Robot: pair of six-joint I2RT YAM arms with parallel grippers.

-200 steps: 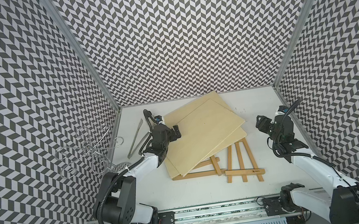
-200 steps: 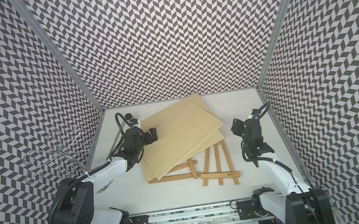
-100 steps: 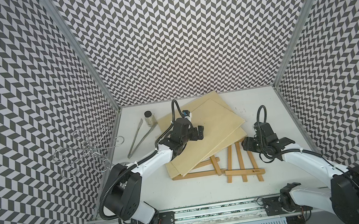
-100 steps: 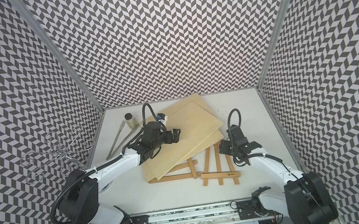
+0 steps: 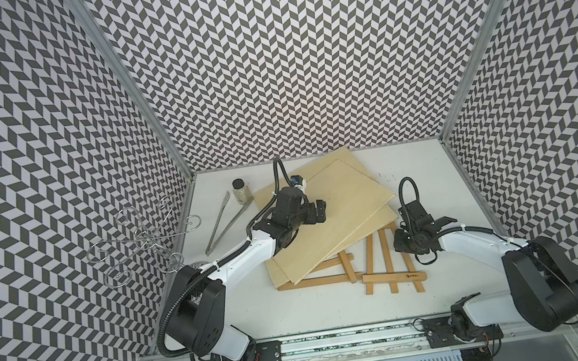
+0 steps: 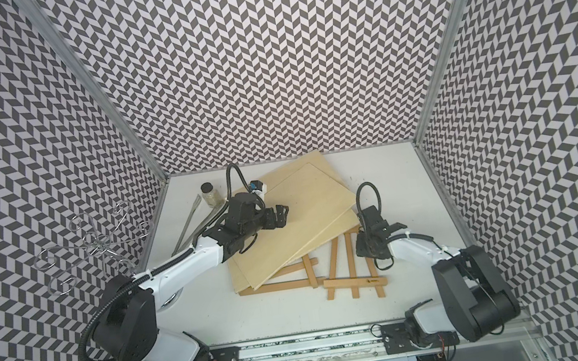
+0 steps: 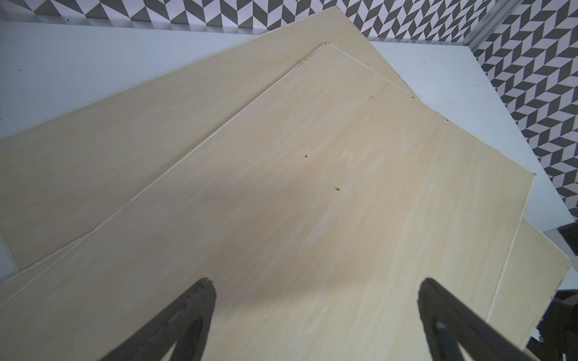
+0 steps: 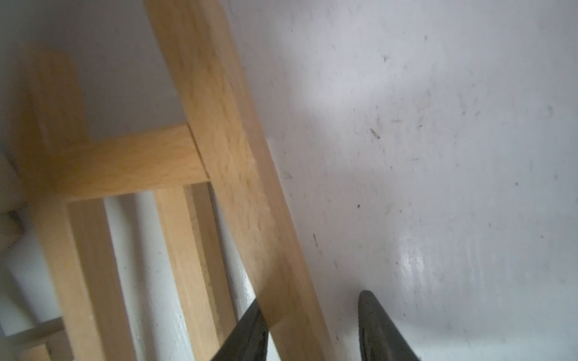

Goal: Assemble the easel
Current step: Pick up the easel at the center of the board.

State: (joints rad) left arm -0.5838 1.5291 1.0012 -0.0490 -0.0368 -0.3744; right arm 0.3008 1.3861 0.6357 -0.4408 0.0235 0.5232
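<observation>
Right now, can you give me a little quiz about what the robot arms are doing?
1. True or false: the left gripper is holding the top board.
2. What sits between the fingers of the right gripper? A) a board B) an easel leg C) nothing
3. Which metal tool lies beside the jar?
Key: 1 false, its jaws stand open above it. 2 B. 3 the tongs.

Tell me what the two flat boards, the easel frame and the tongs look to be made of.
Boards: thin pale plywood, probably; unfinished matte faces with faint grain streaks and a lighter edge line.
Easel frame: solid light wood, likely beech; warm, flecked grain, smooth and perhaps lightly sealed.
Tongs: metal, apparently stainless steel; grey with a dull sheen.
</observation>
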